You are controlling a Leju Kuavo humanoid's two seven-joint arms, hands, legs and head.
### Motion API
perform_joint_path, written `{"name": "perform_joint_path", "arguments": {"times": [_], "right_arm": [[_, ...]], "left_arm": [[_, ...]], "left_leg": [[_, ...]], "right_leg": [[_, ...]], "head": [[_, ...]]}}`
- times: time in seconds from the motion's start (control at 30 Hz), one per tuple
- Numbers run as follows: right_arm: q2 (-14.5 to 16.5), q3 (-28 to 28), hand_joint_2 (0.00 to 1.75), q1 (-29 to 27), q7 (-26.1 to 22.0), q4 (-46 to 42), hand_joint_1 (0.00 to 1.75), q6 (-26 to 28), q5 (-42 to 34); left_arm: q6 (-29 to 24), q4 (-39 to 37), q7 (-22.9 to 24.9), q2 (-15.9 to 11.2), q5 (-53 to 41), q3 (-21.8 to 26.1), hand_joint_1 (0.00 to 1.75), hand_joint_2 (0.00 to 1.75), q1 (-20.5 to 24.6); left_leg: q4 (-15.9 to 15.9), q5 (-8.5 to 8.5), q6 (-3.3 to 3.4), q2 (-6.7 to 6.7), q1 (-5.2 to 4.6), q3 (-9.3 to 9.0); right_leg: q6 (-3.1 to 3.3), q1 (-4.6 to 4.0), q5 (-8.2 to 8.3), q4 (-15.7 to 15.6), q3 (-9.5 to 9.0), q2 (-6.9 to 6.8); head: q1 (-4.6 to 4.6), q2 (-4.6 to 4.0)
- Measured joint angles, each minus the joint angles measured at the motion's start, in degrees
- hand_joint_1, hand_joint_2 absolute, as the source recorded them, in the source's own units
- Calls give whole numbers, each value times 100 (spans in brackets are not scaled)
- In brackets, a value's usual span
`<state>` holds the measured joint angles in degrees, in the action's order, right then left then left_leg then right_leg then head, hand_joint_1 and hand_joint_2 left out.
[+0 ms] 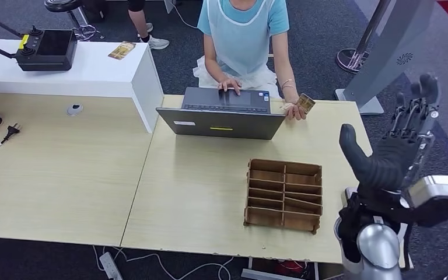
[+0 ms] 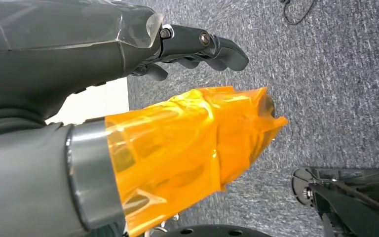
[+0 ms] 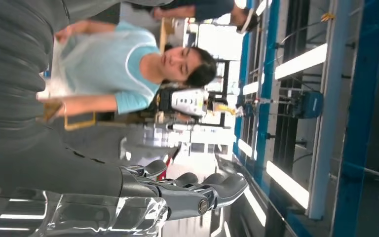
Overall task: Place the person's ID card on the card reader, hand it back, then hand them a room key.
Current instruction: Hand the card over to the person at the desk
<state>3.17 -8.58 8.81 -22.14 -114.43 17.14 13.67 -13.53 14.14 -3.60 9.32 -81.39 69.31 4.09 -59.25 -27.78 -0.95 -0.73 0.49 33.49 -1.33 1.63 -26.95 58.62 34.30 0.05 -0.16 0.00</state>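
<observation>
1. Nearest the head camera, the right robot hand (image 1: 398,140) is raised beside the right end of the bench (image 1: 198,192), thumb and fingers spread apart with nothing between them: it is released and empty.
2. The left robot hand (image 2: 187,49) hangs over grey carpet; its dark fingers curl loosely, its thumb is wrapped in orange film, and it holds nothing that can be seen. It is released, not clenched.
3. The ID card (image 1: 305,103) is pinched in the person's hand (image 1: 294,111) at the far edge of the bench, just right of the open laptop (image 1: 224,114) and well apart from the right robot hand.
4. The card looks tilted, its long axis running diagonally from the person's fingers up and away to the right, one face turned toward the head camera; its print is too small to read.
5. Progress, as a judgement: the task appears to be at its very start. The card is offered but not yet taken, and reading, returning it and handing over a room key all remain.
6. A wooden slotted tray (image 1: 284,194) sits on the bench near the right robot hand; whether it holds room keys cannot be told.
</observation>
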Motion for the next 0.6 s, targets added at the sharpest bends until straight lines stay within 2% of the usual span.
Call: {"name": "perform_joint_path", "arguments": {"times": [0.17, 0.37, 0.5, 0.6], "right_arm": [[271, 186, 175, -547, -275, -523, 0, -455, -711], [374, 343, 175, -797, -266, -821, 0, -724, -1009], [376, 456, 175, -1023, -139, -877, 0, -1589, -1688], [319, 523, 175, -1251, 264, -785, 0, -2457, -2298]], "left_arm": [[66, 0, 29, -2, -53, 27, 0, 0, -6], [91, 0, 60, 16, -118, 28, 0, 0, -3], [187, 0, 233, 31, -184, 26, 0, 0, -9], [300, 0, 394, 45, -206, 20, 0, 0, -15]], "left_leg": [[0, 0, 0, 2, -1, 1], [-1, 1, 0, 3, -1, -2], [-1, 1, 0, 3, 0, -3], [0, 1, 0, 3, 0, -1]], "right_leg": [[1, 1, 2, -1, -1, 0], [0, 1, 5, -1, -3, 2], [0, 0, 4, -1, -3, 2], [0, 0, 3, -1, -3, 1]], "head": [[1, 0], [1, 0], [1, 0], [0, 0]]}}
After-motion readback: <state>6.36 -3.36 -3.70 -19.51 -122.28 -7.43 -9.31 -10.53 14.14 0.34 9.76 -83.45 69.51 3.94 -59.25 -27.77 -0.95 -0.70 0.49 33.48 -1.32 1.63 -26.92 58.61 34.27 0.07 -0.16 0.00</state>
